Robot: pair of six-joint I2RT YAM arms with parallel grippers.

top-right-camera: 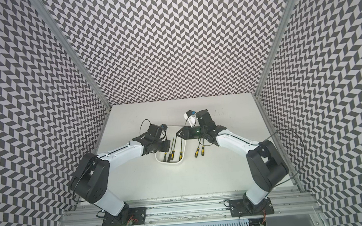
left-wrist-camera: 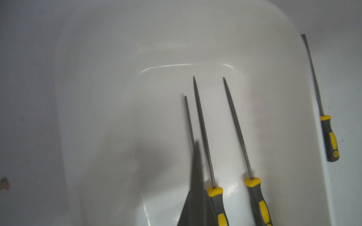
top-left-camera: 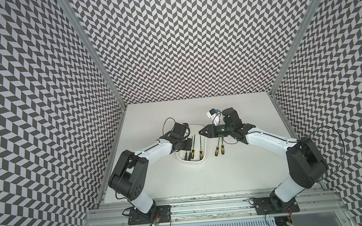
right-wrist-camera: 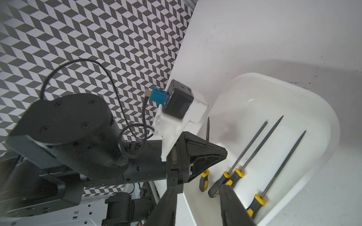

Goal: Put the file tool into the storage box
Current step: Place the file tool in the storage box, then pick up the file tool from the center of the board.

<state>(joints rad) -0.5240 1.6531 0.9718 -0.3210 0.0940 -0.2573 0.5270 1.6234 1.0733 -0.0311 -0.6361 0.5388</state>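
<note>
3 files (right-wrist-camera: 283, 163) are stowed in the storage box (right-wrist-camera: 305, 94); the left claw (left-wrist-camera: 196, 156) is pressed together on a fourth, the right claw (top-left-camera: 200, 132) spread empty. Next, a worktop file (top-left-camera: 217, 151) must be pinched.

Both top views look steeply down from high over the near edge onto the whole table (top-left-camera: 203, 182), facing the back wall (top-left-camera: 193, 50). The left wrist camera hangs close over the storage box (left-wrist-camera: 117, 117). The right wrist camera views that box (right-wrist-camera: 293, 101) obliquely from slightly farther.
</note>
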